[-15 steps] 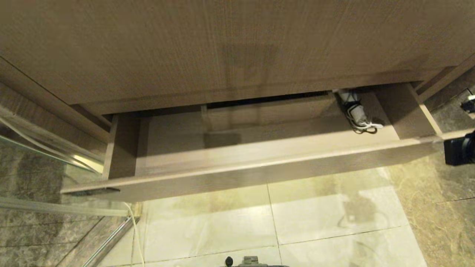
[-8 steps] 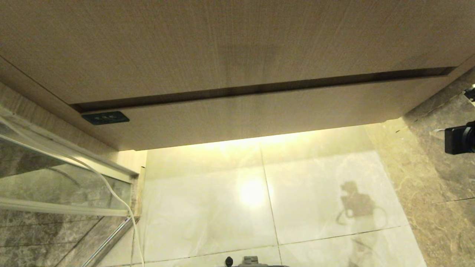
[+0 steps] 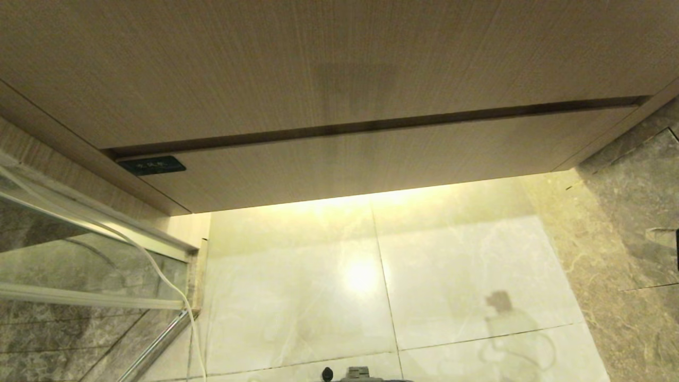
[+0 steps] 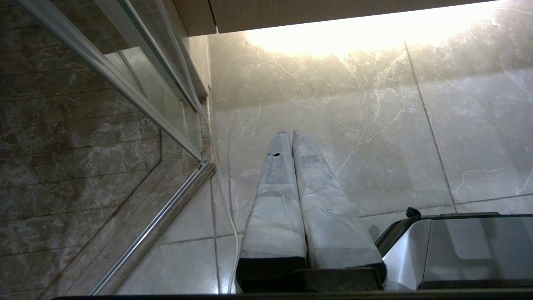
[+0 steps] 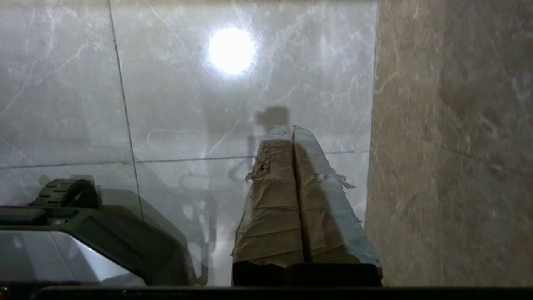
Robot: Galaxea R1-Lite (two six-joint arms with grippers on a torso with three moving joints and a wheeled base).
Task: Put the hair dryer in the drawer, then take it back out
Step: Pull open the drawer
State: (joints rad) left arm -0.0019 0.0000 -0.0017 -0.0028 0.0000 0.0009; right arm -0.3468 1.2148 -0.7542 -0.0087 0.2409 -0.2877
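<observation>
Two grippers, both with fingers pressed together and holding nothing: the left gripper (image 4: 291, 134) and right gripper (image 5: 291, 129) hang over the floor (image 3: 451, 265). The drawer (image 3: 371, 164) is shut, so the hair dryer isn't visible, presumably inside. Risk: that flat handleless front gives closed fingers nothing to hook, so a pull could just slip off.

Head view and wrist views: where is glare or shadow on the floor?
Head view: a bright glare spot on the pale floor tile, a warm glow under the drawer. Right wrist view: a round glare spot, and a shadow beyond the right end effector.
</observation>
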